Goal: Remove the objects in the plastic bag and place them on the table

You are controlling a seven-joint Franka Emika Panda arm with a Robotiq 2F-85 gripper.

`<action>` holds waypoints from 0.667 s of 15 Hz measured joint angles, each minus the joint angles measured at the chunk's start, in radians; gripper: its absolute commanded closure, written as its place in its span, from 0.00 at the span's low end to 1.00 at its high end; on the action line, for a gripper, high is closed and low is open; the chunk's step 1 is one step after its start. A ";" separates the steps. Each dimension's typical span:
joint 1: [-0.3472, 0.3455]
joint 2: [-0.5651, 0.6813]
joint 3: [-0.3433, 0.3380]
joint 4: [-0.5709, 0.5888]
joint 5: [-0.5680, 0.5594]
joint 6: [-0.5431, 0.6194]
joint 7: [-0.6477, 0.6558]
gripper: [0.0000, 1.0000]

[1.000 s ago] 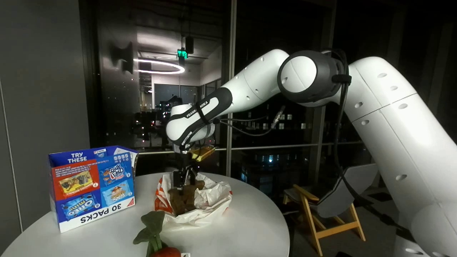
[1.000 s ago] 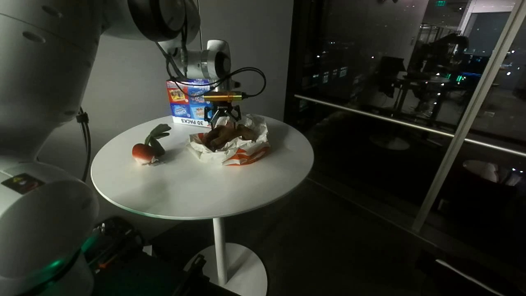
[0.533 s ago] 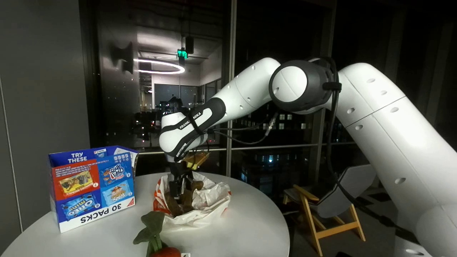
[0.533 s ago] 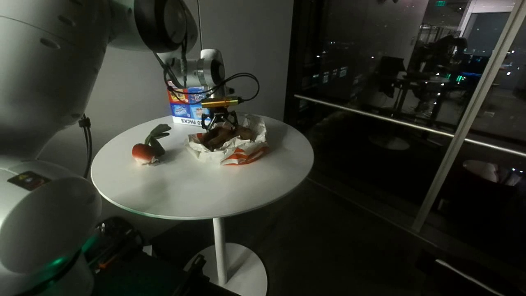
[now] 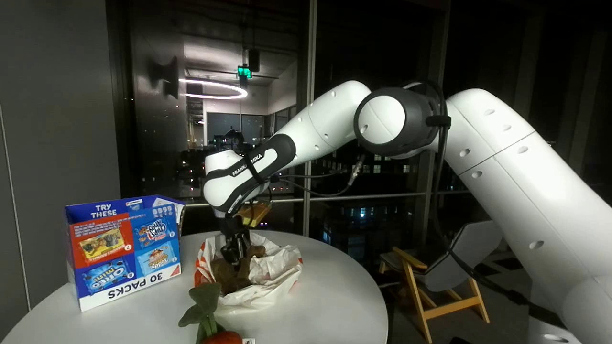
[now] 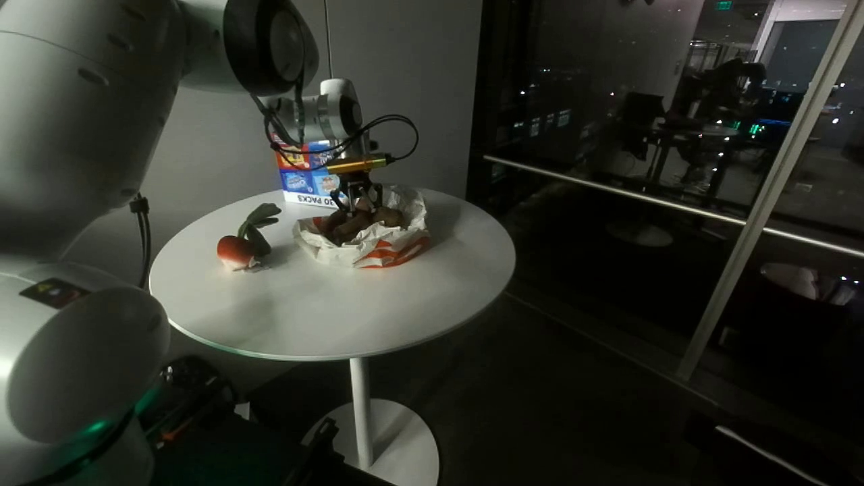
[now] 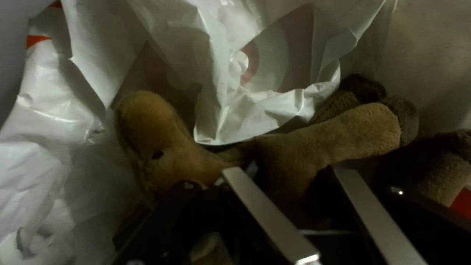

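Note:
The white plastic bag (image 5: 279, 277) with red print lies open on the round table (image 6: 317, 304). Brown plush toy (image 7: 353, 132) parts fill it in the wrist view, among them a rounded snout (image 7: 147, 121) at the left. Another brown plush piece (image 7: 441, 180) shows at the right edge; whether it belongs to the same toy I cannot tell. My gripper (image 7: 286, 173) reaches down into the bag, its fingers on either side of the plush body, apparently pressing it from both sides. Dark shadow hides the contact low between them. Both exterior views show the gripper (image 6: 358, 208) over the brown plush.
A red-and-white radish plush (image 6: 236, 251) with green leaves lies on the table beside the bag. Behind, a blue and red snack box (image 5: 126, 253) stands close to the gripper. A window wall with a rail and a wooden chair (image 5: 440, 277) are beyond the table.
The gripper has moved down into the bag and toward the snack box, and its fingers have come closer together. The bag and the plush have shifted the same way with it.

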 measured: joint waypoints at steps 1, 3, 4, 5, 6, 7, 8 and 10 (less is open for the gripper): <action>0.002 0.000 0.000 0.002 0.000 0.000 0.001 0.93; 0.004 0.000 0.000 0.007 0.000 0.000 0.005 0.95; 0.005 0.000 0.000 0.009 0.000 0.000 0.009 0.92; 0.006 -0.002 0.000 0.011 -0.002 0.006 0.013 0.93; 0.008 -0.005 0.000 0.011 -0.008 0.019 0.018 0.92; 0.013 -0.012 0.000 0.010 -0.023 0.042 0.025 0.92; 0.020 -0.022 0.000 0.008 -0.042 0.070 0.032 0.92; 0.041 -0.057 -0.002 -0.005 -0.095 0.134 0.049 0.92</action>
